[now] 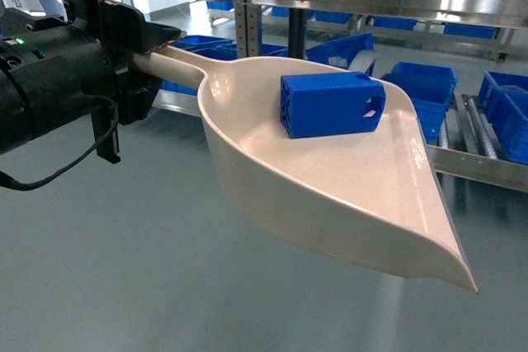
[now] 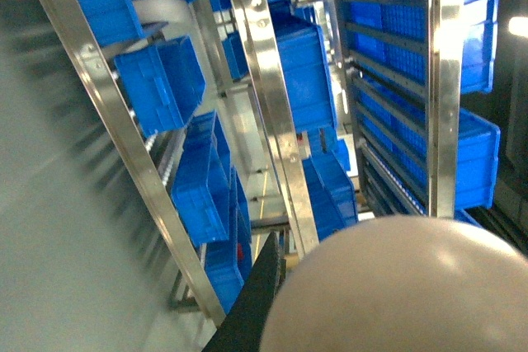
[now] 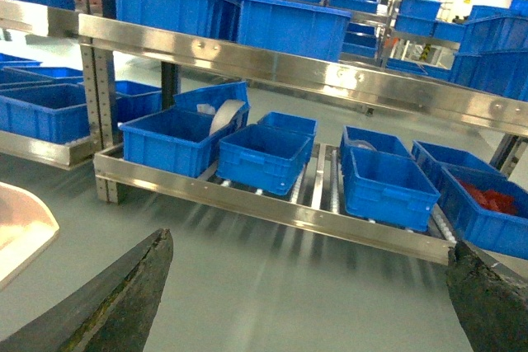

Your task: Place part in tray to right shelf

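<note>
The left arm point(image 1: 41, 80) reaches in from the left edge of the head view, a bulky black wrist with a loose black cable looping beneath it. Its hand point(image 1: 148, 51) points right and is clamped on the handle of the tray point(image 1: 330, 195), holding it level in the air. In the right wrist view, the right hand point(image 3: 305, 302) has its two dark fingers point(image 3: 124, 294) spread wide apart, gripping nothing.

Bright-blue part point(image 1: 330, 103) lies on the plain cream tray point(image 1: 346, 204). Behind the tray, blue crates point(image 1: 425, 88) sit on the silver-steel right shelf point(image 1: 462, 172).
</note>
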You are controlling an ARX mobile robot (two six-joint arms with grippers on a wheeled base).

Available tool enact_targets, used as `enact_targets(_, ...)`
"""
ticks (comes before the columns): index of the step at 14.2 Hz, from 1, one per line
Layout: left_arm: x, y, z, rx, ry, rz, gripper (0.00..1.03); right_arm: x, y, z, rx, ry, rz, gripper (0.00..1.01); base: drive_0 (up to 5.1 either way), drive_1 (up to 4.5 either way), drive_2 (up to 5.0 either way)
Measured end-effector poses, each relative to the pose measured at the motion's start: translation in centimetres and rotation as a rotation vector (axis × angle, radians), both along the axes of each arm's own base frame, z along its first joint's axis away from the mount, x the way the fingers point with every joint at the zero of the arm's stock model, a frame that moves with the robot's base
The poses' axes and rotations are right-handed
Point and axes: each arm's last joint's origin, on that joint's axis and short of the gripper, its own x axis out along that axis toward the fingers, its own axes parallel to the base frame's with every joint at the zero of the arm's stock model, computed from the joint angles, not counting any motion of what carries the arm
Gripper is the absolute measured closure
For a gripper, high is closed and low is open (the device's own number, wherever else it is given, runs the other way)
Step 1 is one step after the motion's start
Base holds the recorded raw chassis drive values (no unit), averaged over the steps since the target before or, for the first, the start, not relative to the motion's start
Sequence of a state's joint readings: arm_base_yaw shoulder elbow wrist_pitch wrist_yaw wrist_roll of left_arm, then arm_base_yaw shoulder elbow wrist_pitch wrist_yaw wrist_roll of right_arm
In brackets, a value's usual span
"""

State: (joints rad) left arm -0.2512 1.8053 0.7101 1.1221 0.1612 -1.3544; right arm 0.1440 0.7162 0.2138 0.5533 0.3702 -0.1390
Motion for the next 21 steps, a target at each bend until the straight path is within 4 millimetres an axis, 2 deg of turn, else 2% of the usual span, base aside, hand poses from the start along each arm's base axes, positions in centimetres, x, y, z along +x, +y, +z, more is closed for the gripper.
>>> enact_targets(21, -0.02, -0.05, 0.00, 0.000, 0.000, -0.005, 0.91, 0.00, 0.00, 0.01, 0.000, 0.000, 0.000, 0.03, -1.5, -1.54, -1.5)
